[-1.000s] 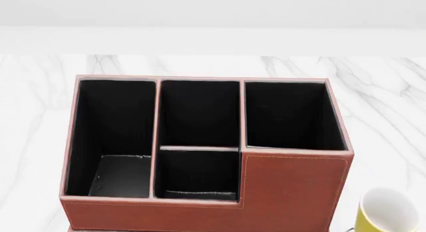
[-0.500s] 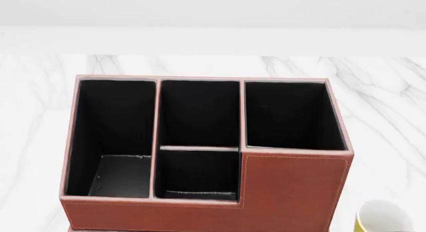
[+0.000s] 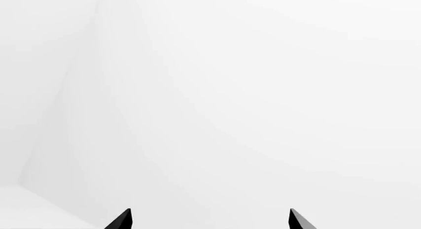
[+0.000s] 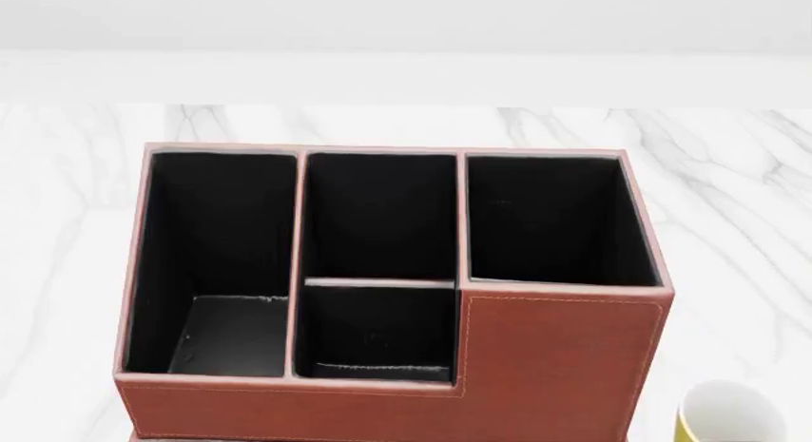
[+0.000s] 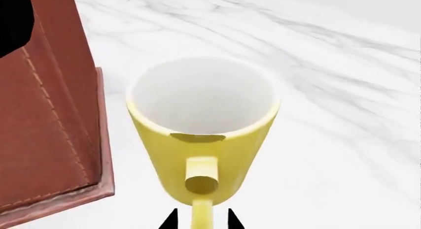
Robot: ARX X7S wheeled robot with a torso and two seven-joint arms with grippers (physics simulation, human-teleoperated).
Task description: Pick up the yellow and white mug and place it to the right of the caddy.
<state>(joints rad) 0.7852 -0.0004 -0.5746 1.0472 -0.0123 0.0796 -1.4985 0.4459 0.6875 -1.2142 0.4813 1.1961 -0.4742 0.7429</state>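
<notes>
The yellow and white mug (image 5: pixel 200 140) is upright just right of the caddy (image 5: pixel 46 115), a narrow strip of marble between them. My right gripper (image 5: pixel 202 220) is shut on the mug's yellow handle, one black fingertip on each side. In the head view only the mug's white inside and a strip of its yellow outside show at the lower right, beside the front right corner of the reddish-brown caddy (image 4: pixel 558 366). I cannot tell whether the mug rests on the table. My left gripper (image 3: pixel 209 219) is open, with nothing between its tips, facing a plain white surface.
The caddy stands on a white marble table (image 4: pixel 736 176) with its black-lined compartments open upward. The table's far edge meets a white wall behind it. Bare marble lies to the right of the mug (image 5: pixel 342 140).
The mug dropped lower in the head view between one second and half a second ago, and has hardly moved since. The caddy stayed put.
</notes>
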